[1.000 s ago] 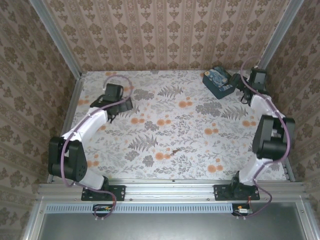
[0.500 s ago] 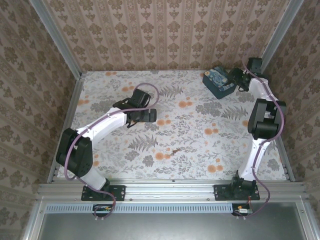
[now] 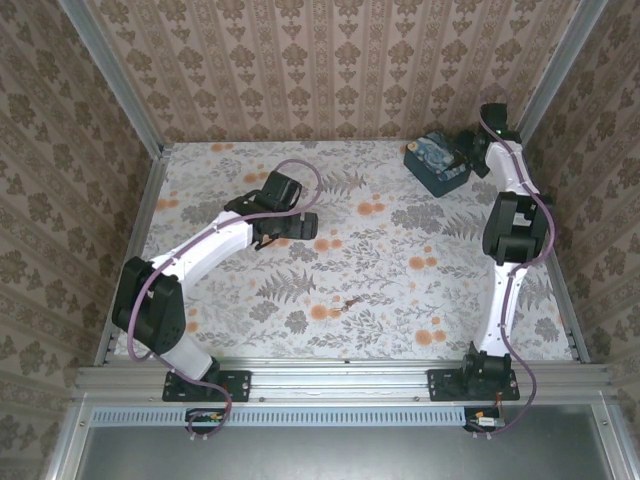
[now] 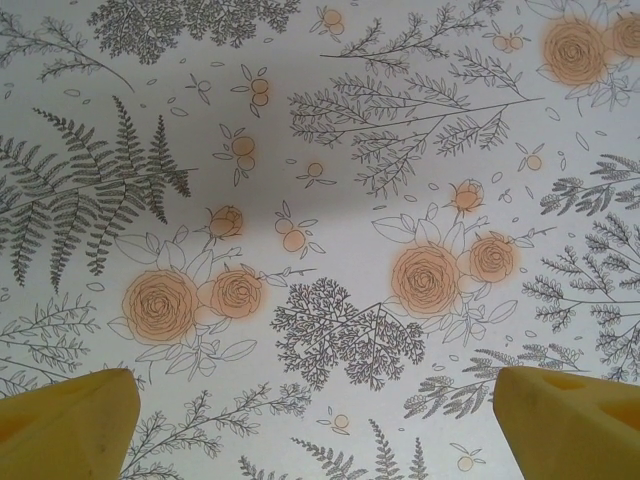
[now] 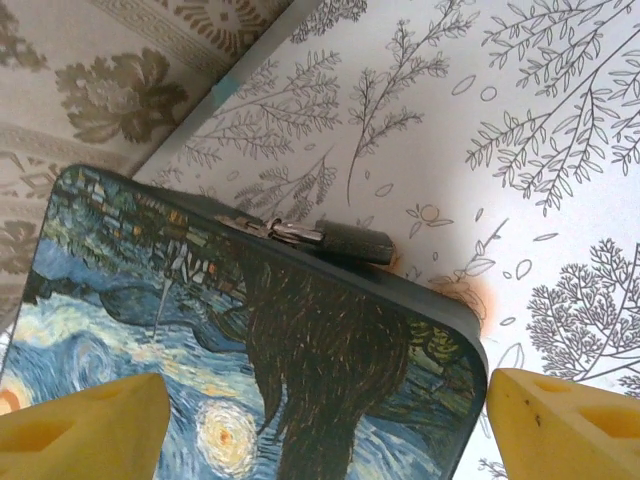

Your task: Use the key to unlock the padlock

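Wallpapered enclosure around a flower-printed bench point(image 3: 400, 290); blue painted-print box point(image 3: 437, 165) at the far right corner; right gripper point(image 5: 320, 425) spread wide over its lid, holding nothing; left gripper point(image 4: 320, 420) likewise spread and empty above bare mid-bench; padlock point(image 5: 355, 243), small and dark, hangs at the box's side latch, probably rigid, dense, free to swing, best pinched across its body; key point(image 3: 348, 301), a thin sliver lying near front centre, likely light and slippery.

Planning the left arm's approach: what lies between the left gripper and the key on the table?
Nothing stands there. In the top view, the stretch from the left gripper to the key is bare flower-print tabletop.
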### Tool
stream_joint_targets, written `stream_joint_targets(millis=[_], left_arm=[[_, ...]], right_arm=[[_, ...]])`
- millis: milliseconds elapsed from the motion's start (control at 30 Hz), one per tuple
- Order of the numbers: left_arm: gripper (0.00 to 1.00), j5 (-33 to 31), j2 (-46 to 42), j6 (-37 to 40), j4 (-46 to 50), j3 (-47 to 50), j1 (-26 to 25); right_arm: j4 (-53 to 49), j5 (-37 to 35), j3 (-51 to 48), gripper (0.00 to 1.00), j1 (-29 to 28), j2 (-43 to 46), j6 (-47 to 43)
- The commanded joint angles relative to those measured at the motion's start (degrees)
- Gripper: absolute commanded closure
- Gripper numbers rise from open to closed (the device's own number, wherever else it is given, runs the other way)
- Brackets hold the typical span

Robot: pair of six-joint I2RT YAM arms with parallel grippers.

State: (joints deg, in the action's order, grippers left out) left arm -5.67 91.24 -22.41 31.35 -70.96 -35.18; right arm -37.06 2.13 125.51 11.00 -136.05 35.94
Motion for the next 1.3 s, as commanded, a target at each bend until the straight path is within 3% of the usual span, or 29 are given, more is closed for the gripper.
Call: stream_joint_targets(millis=[0,267,500,733,833,967,1100,1267], left_arm=[[0.00,1.1,-1.6,3.4,1.4,-2.4,-0.1],[0.00,3.5,-3.7,6.0,1.7,-1.8,1.5],[0.00,4.9,-5.4,6.6,1.6,-0.6,3.4],[0.00,4.7,-7.4,7.0,0.8,0.6,4.9],[0.00,4.4,-7.4,7.4,0.4,0.3,5.3],[0.00,3.7,-7.2,7.8,-1.0,-1.0,6.0],[0.00,2.6,-7.2,7.6,-1.4,-3.2,6.3],[0.00,0.7,-6.9,7.8,-2.2,-4.0,6.6]], right_arm=[[-5.2,-2.1,4.9,0.16,0.0,-3.5,4.2],[-1.5,-7.4,6.8,0.14,-0.4,-4.4,6.8],[-2.8,-2.9,16.9,0.16,-0.7,-12.2,12.6],[-4.9,3.2,18.1,0.24,-3.0,-12.3,8.3],[-5.1,6.6,13.0,0.24,-5.5,-9.0,2.6],[-0.7,12.6,-0.9,0.26,-8.9,-2.7,-1.3],[4.1,12.5,-14.4,0.28,-12.6,4.0,-2.9],[6.1,12.4,-24.3,0.32,-18.1,10.1,-3.6]])
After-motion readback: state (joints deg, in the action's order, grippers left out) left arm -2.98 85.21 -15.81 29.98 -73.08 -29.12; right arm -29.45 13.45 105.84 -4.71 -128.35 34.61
